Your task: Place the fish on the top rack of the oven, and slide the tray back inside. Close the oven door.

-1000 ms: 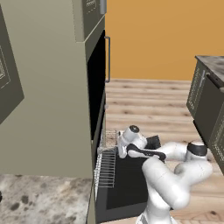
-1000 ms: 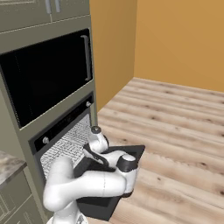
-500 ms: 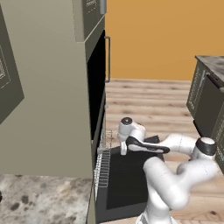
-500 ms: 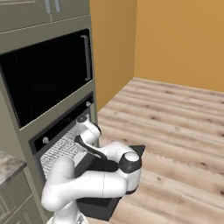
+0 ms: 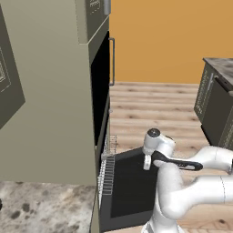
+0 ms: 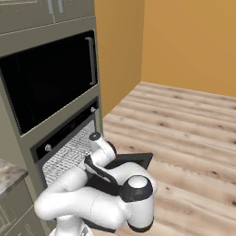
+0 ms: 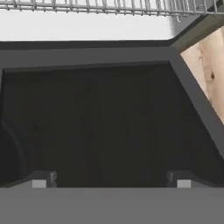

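The oven door (image 5: 129, 191) lies open and flat, a dark panel (image 6: 138, 159) in front of the oven. The top rack (image 5: 108, 170), a silver wire grid, juts a little past the oven front above the door's hinge edge (image 6: 69, 150). My gripper (image 5: 147, 164) hangs over the door, pointing down at it, a short way out from the rack. In the hand view the gripper (image 7: 110, 181) is open with nothing between its fingertips (image 7: 39, 183). Below them is the door panel (image 7: 109, 109), and the rack's bars (image 7: 109, 6) run along the top edge. The fish is out of view.
An upper oven with a vertical bar handle (image 5: 111, 61) sits above the open one (image 6: 90, 55). A speckled stone counter (image 5: 45, 209) lies at the lower left. A dark cabinet (image 5: 216, 104) stands at the right, across the wooden floor (image 6: 184, 120).
The hand has drawn back from the rack's front edge and now hangs farther out over the open door. Its jaws have stayed open.
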Tool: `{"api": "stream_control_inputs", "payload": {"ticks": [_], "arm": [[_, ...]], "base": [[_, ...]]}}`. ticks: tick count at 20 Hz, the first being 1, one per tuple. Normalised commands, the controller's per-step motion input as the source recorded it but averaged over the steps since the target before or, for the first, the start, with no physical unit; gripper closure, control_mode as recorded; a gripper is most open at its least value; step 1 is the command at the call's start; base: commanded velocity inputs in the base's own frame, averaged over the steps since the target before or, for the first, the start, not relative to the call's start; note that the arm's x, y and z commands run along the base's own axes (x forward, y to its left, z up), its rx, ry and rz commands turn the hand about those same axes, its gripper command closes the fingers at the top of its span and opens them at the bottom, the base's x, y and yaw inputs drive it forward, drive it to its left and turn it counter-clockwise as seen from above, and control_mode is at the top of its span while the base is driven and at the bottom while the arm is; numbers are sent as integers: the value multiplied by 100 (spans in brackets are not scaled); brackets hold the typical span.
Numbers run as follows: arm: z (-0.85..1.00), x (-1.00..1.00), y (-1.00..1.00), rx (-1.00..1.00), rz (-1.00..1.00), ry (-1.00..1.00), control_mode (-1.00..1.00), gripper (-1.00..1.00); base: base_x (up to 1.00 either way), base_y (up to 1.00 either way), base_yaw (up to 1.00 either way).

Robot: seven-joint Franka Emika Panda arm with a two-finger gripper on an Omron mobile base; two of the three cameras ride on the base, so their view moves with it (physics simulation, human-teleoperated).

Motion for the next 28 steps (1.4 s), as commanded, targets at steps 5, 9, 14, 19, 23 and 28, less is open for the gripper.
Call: {"api": "stream_control_inputs", "payload": {"ticks": [5,9,14,19,23,28], "arm": [[29,-34,-100,30,-11,-10,-100,-100],[43,-6,-100,34,-4,-7,-100,-100],[46,-22,-100,34,0,-3,-100,-100],[26,-2,-100,36,5,-3,-100,-100],[5,1,-100,39,23,0,-100,-100],[-42,24,-90,17,37,6,-100,-100]], "base": [[0,0,0],[0,0,0],[0,0,0],[0,0,0],[0,0,0],[0,0,0]]}}
